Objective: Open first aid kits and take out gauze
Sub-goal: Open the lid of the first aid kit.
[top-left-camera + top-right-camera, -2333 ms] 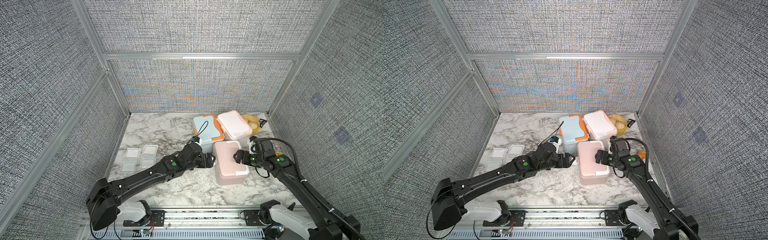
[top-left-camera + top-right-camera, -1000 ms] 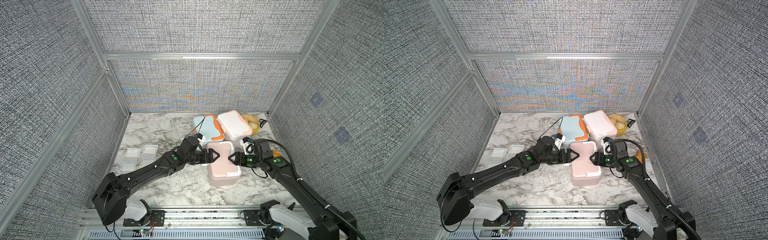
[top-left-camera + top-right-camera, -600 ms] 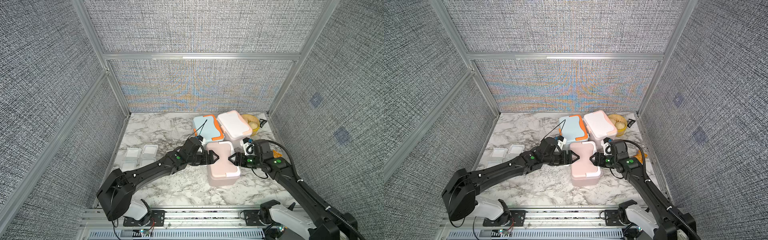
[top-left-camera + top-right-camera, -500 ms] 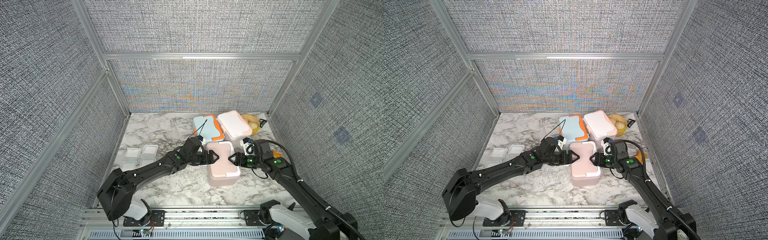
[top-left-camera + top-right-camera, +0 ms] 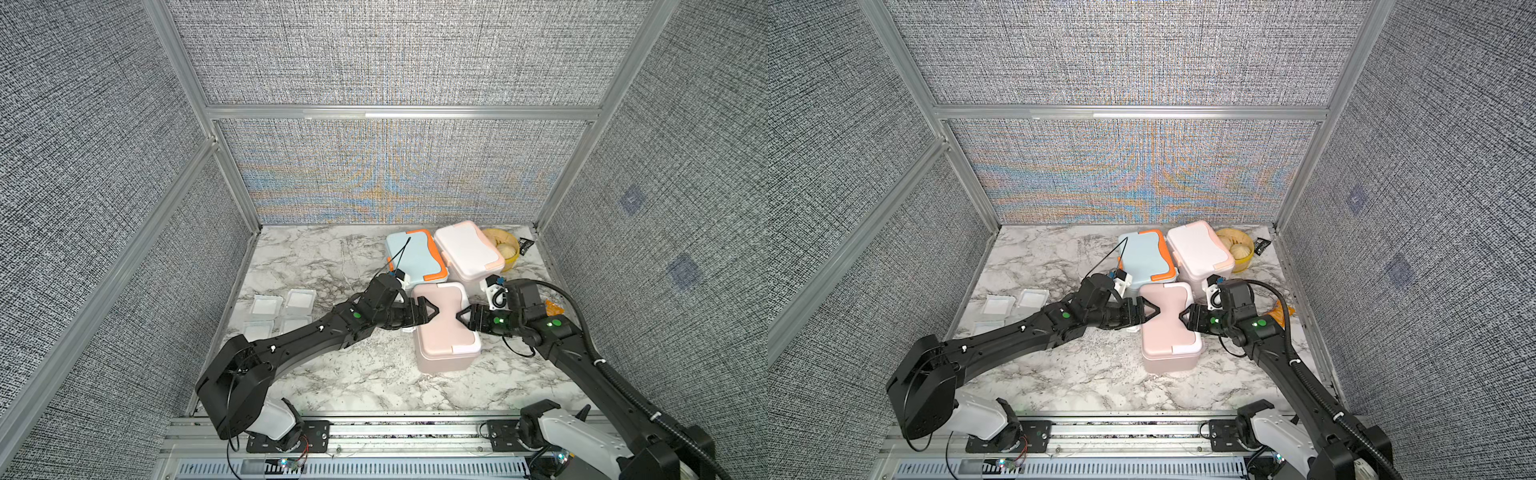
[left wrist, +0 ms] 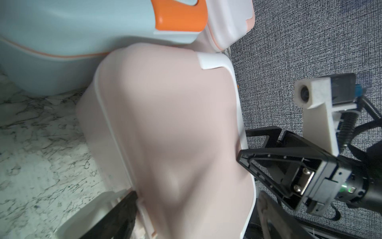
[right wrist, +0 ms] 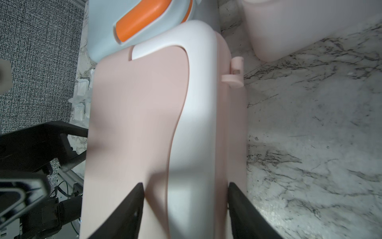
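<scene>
Right gripper (image 5: pixel 460 325) pinched the pink box (image 5: pixel 444 332) by its edge; your wide-open, empty left gripper (image 5: pixel 434 312) probably needed to pry the white clasp (image 6: pixel 97 204) slowly.

I see open worktop (image 5: pixel 332 382) along the front edge and in the back-left corner. The blue box (image 5: pixel 413 257) and white box (image 5: pixel 467 253) block the pink box (image 5: pixel 444 332) from behind. The left pincer (image 5: pixel 432 312) and right pincer (image 5: pixel 461 322) flank it. Pads (image 5: pixel 282 309) crowd the left edge, and a basket (image 5: pixel 505 247) fills the back-right corner.
</scene>
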`<state>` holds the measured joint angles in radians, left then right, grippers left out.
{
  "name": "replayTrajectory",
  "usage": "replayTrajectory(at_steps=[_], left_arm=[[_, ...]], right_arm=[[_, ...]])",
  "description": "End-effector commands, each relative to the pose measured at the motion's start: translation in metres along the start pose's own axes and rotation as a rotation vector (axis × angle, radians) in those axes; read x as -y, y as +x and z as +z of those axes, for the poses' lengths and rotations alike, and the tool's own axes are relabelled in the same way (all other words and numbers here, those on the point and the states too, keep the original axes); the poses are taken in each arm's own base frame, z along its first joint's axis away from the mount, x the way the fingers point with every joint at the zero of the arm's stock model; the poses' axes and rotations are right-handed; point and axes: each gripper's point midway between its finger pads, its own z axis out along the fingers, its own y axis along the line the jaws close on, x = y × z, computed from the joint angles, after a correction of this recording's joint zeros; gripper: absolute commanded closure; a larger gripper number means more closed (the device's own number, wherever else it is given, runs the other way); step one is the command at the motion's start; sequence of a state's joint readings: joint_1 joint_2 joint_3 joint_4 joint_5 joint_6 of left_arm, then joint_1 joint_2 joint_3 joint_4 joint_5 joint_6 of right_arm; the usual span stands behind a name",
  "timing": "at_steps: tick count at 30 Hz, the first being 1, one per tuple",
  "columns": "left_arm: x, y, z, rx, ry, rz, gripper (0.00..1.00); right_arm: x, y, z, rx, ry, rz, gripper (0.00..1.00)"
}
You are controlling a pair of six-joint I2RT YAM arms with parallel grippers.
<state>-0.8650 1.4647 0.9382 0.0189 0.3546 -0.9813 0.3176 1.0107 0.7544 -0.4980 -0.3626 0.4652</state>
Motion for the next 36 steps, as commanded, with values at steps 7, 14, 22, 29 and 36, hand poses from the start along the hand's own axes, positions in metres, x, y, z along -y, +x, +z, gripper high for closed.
replayTrajectory(at_steps=[7, 14, 22, 29, 36], left_arm=[[0.04, 0.001, -0.015, -0.022, 0.213, -0.042, 0.1], [0.05, -0.005, -0.023, -0.001, 0.236, -0.034, 0.11], [0.075, -0.017, -0.016, -0.006, 0.281, -0.021, 0.11], [0.102, -0.028, -0.008, -0.01, 0.314, 0.006, 0.11], [0.146, -0.035, 0.01, -0.028, 0.359, 0.053, 0.11]], right_arm=[[-0.003, 0.016, -0.007, -0.062, -0.001, 0.026, 0.26], [0.003, 0.009, -0.025, -0.012, 0.071, 0.019, 0.1], [0.007, 0.0, -0.051, 0.069, 0.14, 0.012, 0.06], [0.007, -0.014, -0.085, 0.224, 0.176, 0.0, 0.06], [-0.004, -0.021, -0.125, 0.342, 0.16, -0.015, 0.06]])
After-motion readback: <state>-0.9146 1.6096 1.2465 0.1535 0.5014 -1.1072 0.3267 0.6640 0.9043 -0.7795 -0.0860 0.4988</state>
